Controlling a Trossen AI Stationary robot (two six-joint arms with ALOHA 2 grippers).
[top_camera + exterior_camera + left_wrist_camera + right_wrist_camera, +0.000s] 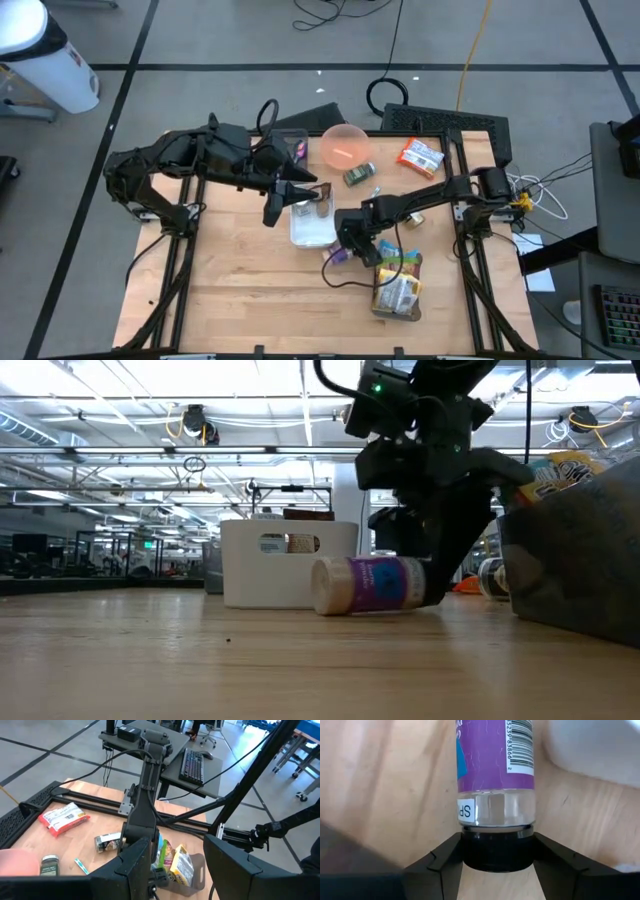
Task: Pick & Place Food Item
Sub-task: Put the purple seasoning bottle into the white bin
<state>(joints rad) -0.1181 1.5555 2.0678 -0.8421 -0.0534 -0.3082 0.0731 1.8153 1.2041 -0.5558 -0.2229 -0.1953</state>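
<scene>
Right pincer (497,852) clamped on the black cap of a purple-labelled clear spice bottle (368,584), cylindrical, lying flat on the wooden table (250,280). White rectangular bin (312,226) just beyond. Left pincer (283,200) parted, nothing gripped, above that bin.

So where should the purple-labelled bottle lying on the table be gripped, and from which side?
At its black cap, from above. The bottle lies on its side, so the round cap end sits free of the table, and the right gripper already straddles it there.
</scene>
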